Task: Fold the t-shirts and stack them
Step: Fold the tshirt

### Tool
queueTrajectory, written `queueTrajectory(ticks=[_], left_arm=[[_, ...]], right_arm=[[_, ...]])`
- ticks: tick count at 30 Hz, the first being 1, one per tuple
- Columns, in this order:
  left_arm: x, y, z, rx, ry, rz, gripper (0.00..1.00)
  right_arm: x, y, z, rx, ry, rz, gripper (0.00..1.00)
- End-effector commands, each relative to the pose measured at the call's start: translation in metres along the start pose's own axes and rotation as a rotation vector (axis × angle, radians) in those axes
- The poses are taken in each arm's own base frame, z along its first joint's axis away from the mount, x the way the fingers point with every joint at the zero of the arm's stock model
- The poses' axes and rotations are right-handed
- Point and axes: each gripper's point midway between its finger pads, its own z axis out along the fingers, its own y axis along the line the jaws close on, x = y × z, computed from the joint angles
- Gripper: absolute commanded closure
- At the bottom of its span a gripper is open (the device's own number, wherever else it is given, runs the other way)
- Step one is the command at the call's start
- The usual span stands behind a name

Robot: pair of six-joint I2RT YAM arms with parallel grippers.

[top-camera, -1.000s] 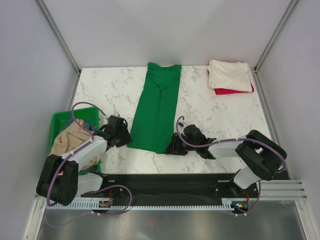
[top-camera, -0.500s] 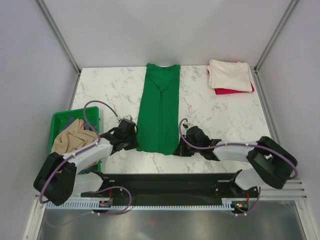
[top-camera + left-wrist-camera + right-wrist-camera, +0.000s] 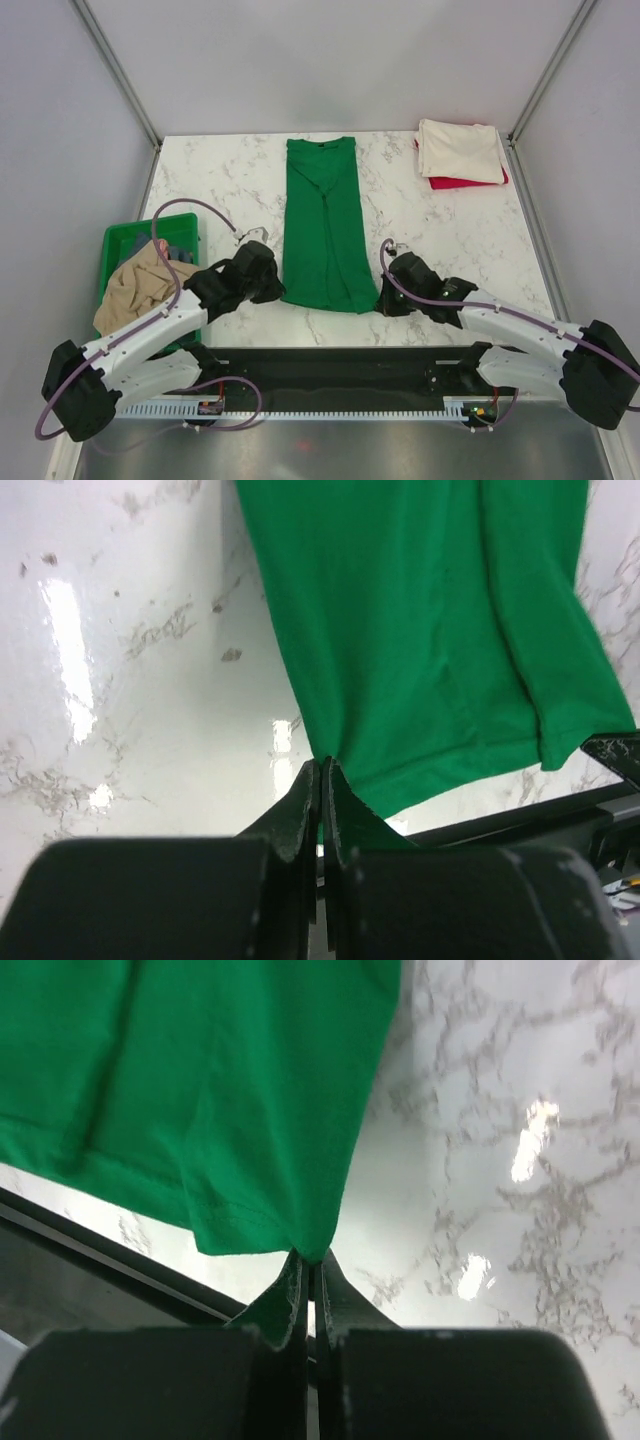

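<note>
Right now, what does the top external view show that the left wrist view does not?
Only top external: the cream-white t-shirt lying on the red t-shirt, and the tan and dark blue t-shirts in the green bin. Only left wrist: the left gripper shut on a near corner of the green t-shirt, close up. Both: the green t-shirt on the table.

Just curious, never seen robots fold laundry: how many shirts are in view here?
At least 5: a green shirt mid-table; a cream shirt atop a red shirt at the far right corner; a tan shirt and a dark blue one in the bin, left. Others may hide beneath.
</note>
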Motion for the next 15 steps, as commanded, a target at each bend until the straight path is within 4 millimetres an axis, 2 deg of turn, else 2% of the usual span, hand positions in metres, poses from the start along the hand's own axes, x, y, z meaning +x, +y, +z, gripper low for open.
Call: queueTrajectory(ticks=[1,2,3,4,5,6,8,9,10,11,12,13,14,15], left_arm=[[-0.047,-0.014,-0.014,-0.043,-0.112,0.003,0.98],[-0.051,-0.016,-0.009,-0.056,-0.102,0.013,0.98],[-0.057,-0.019,-0.008,-0.057,-0.105,0.008,0.98],[-0.070,-0.031,-0.011,-0.038,-0.123,0.007,0.98],[-0.073,-0.033,-0.005,-0.049,-0.114,0.018,0.98],[-0.079,-0.035,-0.002,-0.053,-0.115,0.016,0.98],[-0.099,-0.046,-0.002,-0.035,-0.138,0.020,0.98],[-0.111,-0.049,0.003,-0.033,-0.137,0.006,0.98],[-0.119,-0.049,0.005,-0.032,-0.142,0.012,0.98],[-0.128,-0.045,0.010,-0.036,-0.137,-0.003,0.98],[-0.134,-0.043,0.019,-0.045,-0.125,-0.009,0.98],[-0.148,-0.045,0.021,-0.038,-0.135,-0.005,0.98],[-0.160,-0.038,0.025,-0.048,-0.142,-0.025,0.98],[-0.170,-0.040,0.035,-0.043,-0.127,-0.028,0.98]], right_arm=[[-0.051,0.020,-0.012,0.015,-0.104,-0.053,1.00],[-0.057,0.022,-0.007,0.022,-0.095,-0.060,1.00],[-0.075,0.038,-0.012,-0.011,-0.123,-0.074,1.00],[-0.084,0.043,-0.011,-0.017,-0.132,-0.078,1.00],[-0.090,0.047,-0.007,-0.016,-0.129,-0.082,1.00],[-0.107,0.058,-0.012,-0.038,-0.158,-0.083,1.00],[-0.124,0.060,-0.008,-0.035,-0.169,-0.085,1.00],[-0.144,0.065,-0.013,-0.049,-0.201,-0.073,1.00],[-0.148,0.065,-0.005,-0.055,-0.182,-0.079,1.00],[-0.163,0.071,-0.008,-0.073,-0.204,-0.079,1.00],[-0.171,0.071,-0.006,-0.077,-0.203,-0.077,1.00],[-0.177,0.066,0.002,-0.072,-0.186,-0.068,1.00],[-0.192,0.072,0.000,-0.085,-0.208,-0.083,1.00],[-0.201,0.070,0.002,-0.081,-0.214,-0.078,1.00]])
